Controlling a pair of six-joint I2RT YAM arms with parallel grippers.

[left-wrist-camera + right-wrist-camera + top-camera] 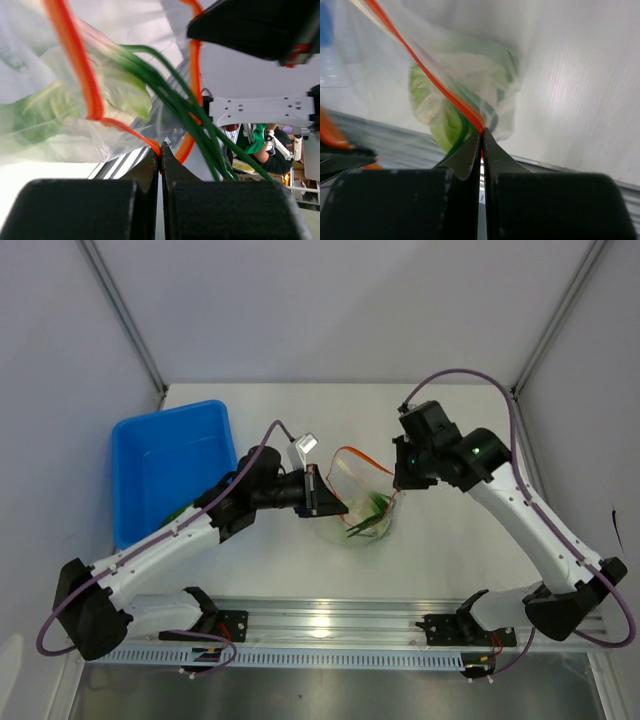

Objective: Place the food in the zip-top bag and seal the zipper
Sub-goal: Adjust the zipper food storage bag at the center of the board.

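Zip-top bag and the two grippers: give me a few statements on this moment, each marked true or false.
1. The left gripper is shut on the zipper of the zip-top bag. True.
2. The right gripper hangs open above the bag. False: it is shut on the zipper too.
3. Leafy food shows through the bag's clear wall. True.
4. The bag lies in the blue bin. False: it is held between the arms, right of the bin.
5. The zipper is sealed end to end. False: the mouth gapes in the top view.
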